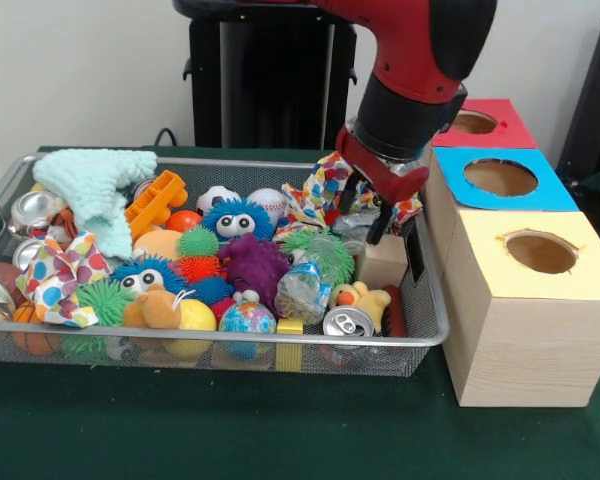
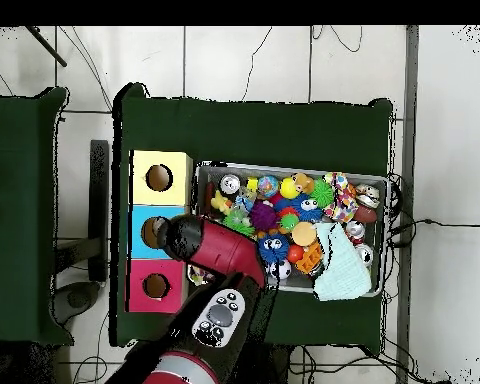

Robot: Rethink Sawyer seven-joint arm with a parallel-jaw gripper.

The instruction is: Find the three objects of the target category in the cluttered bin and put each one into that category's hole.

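The gripper [image 1: 380, 205] is hanging at the bin's [image 1: 435, 330] two o'clock corner, fingers open just over a spotted cloth [image 1: 320, 190], holding nothing.

**A big red and black robot arm**

The arm [image 1: 420, 60] is shiny red with fat, round parts, and a wide black band sits near its end. Below the band is a red piece, then the small dark gripper [image 1: 375, 215]. Seen from above, the arm [image 2: 219, 255] carries a grey panel [image 2: 216, 317] with round dark buttons.
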